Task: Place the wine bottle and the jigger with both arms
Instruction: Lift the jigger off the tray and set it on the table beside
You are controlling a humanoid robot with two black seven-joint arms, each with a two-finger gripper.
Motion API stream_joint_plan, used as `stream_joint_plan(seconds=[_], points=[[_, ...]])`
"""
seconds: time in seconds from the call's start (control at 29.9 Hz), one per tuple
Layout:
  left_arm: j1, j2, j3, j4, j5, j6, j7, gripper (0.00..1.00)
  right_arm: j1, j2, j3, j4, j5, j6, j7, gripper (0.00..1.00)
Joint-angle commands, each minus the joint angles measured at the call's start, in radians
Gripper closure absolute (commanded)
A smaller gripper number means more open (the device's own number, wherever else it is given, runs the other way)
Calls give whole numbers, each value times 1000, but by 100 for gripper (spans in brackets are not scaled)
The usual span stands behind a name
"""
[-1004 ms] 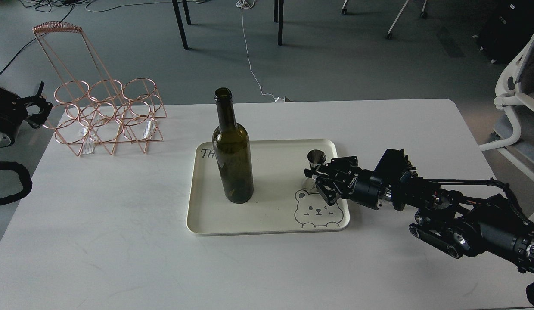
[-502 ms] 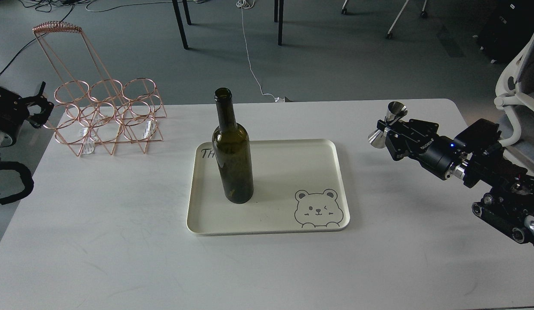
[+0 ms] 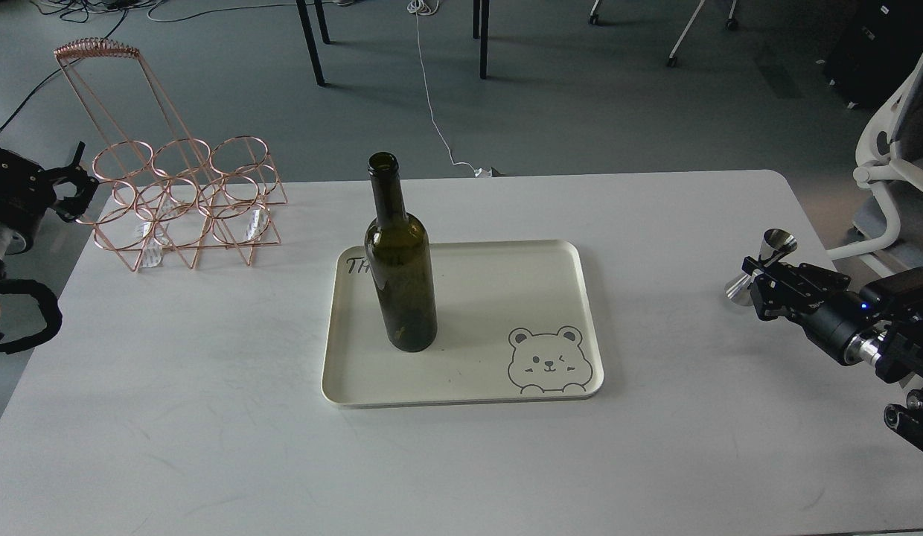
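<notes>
The dark olive-green wine bottle (image 3: 399, 260) stands upright on the left part of a cream tray (image 3: 521, 290) with a bear drawing, in the middle of the white table. My right gripper (image 3: 759, 274) is shut on the shiny steel jigger (image 3: 761, 266) at its waist and holds it tilted, at the table's right side, well clear of the tray. My left gripper (image 3: 71, 192) is at the far left edge, beside the wire rack, with its fingers spread and nothing in it.
A copper wire bottle rack (image 3: 179, 201) stands at the table's back left. A white office chair (image 3: 897, 186) is past the right edge. Table legs and cables are on the grey floor behind.
My right gripper lifted the jigger off the tray's right side, carried it up and right, and now holds it lower and farther right. The bottle and left arm have barely moved.
</notes>
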Motion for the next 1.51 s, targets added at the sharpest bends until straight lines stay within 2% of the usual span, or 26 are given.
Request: stream_joint_plan(seconds=[0.0,0.33,0.57,0.7,0.87,0.97,1.07,1.27,1.4,1.47], points=[[-1,4,0,0,0,0,0,2,-4,9,-7,4,8,0,0,99],[2,14,1,0,0,0,0,2,-30,23,1,8,13,0,0,92],[-1,12,0,0,0,0,0,2,-32,30,-2,13,13,0,0,65],[-1,12,1,0,0,0,0,2,-46,29,-5,31,13,0,0,61],[-1,14,1,0,0,0,0,2,-55,12,1,71,13,0,0,49],[-1,15,0,0,0,0,0,2,-70,-42,2,123,14,0,0,37],[-1,17,0,0,0,0,0,2,-81,-97,-5,189,16,0,0,31],[-1,15,-2,0,0,0,0,2,-95,-223,-5,289,16,0,0,24],[-3,17,-2,0,0,0,0,2,-81,-301,13,344,19,0,0,23],[-5,17,-2,0,0,0,2,2,-55,-335,45,367,31,0,0,18]])
